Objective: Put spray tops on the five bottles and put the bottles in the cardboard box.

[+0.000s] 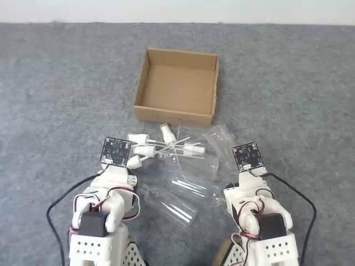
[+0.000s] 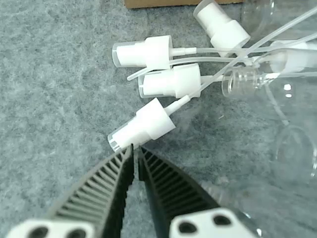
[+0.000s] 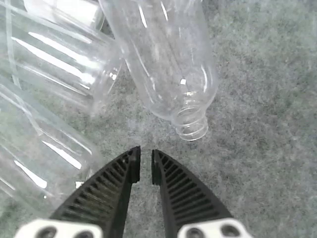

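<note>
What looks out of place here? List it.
The clear bottles and white spray tops lie on their sides in one tangled heap in front of the cardboard box, with dip tubes crossing over bottle necks. Nothing looks spilled or broken.

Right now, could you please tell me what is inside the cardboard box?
The cardboard box shows only its bare brown floor; the bottles and spray tops lie outside, in front of it. Its near wall hides a strip of floor.
</note>
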Controlling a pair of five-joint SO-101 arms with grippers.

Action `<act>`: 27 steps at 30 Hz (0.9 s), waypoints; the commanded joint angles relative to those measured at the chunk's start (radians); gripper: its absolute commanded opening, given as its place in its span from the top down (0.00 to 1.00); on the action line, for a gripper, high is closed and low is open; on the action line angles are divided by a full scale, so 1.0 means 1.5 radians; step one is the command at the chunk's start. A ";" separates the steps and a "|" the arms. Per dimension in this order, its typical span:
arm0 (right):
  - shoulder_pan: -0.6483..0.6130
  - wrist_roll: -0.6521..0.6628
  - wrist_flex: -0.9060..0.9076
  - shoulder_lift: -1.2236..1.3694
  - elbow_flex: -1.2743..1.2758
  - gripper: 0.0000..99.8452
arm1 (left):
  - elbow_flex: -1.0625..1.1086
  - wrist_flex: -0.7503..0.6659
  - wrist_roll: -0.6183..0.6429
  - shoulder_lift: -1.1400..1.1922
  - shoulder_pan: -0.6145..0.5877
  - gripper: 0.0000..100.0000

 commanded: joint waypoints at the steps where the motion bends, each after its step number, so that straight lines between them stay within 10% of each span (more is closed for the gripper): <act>1: 0.011 0.011 0.004 -0.011 0.016 0.99 | -0.010 0.003 0.008 -0.014 -0.002 0.99; 22: 0.119 0.015 -0.015 -0.011 -0.181 0.99 | -0.010 0.003 0.008 -0.014 -0.002 0.99; 27: 0.122 0.139 -0.062 -0.011 -0.234 0.99 | -0.010 0.003 0.008 -0.014 -0.002 0.99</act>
